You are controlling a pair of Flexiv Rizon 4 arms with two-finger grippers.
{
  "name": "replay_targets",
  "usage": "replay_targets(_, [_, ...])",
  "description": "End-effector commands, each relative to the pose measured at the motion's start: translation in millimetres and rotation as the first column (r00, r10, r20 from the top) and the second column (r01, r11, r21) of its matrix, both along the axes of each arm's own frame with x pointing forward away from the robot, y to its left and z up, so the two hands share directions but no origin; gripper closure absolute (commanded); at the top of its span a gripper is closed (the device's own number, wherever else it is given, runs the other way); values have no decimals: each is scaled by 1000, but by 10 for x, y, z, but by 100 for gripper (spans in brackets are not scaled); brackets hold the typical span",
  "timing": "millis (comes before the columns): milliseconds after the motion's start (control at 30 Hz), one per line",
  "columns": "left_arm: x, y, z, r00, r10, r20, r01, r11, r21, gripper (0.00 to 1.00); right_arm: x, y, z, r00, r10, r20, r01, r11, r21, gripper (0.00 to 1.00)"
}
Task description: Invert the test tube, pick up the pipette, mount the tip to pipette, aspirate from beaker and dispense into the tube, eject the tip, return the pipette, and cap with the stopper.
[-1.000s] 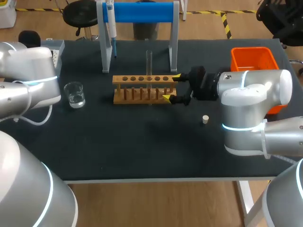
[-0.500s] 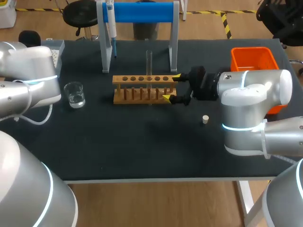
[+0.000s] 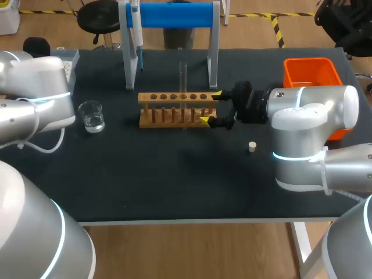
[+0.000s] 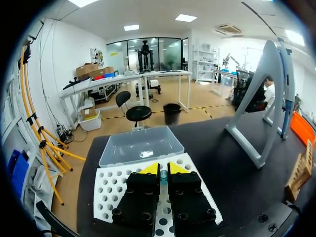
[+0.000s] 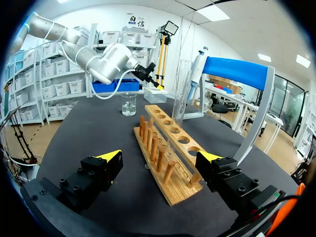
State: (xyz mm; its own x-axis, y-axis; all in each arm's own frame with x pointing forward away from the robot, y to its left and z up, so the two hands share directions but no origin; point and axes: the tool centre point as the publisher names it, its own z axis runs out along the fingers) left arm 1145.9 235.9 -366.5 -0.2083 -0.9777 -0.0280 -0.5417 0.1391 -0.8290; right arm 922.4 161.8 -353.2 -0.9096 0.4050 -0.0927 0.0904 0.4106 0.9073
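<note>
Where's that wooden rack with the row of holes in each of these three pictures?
Head view: the wooden rack sits mid-table, in front of the blue-topped stand, with the right pincer at its end.
Left wrist view: only one end shows, far beside the left pincer, beyond the stand's leg.
Right wrist view: it lies straight ahead of the open right pincer.
Shared landmark: the blue-topped stand beside it.

The right arm (image 3: 311, 133) comes in from the right with its wrist level. Its pincer (image 3: 210, 106) points leftward, fingers spread wide apart. The left arm (image 3: 35, 107) sits folded at the left edge. Its pincer (image 4: 163, 169) has its fingers drawn close, with only a thin gap between them.
</note>
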Motion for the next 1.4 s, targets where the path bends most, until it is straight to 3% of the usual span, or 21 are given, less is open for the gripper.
replay_targets(33, [13, 21, 19, 1000, -3, 0, 3, 1000, 1, 100, -7, 3, -11, 1000, -3, 3, 3, 1000, 2, 0])
replay_targets(1400, [0, 25, 325, 999, 0, 40, -3, 998, 62, 100, -7, 3, -11, 1000, -3, 3, 3, 1000, 2, 0])
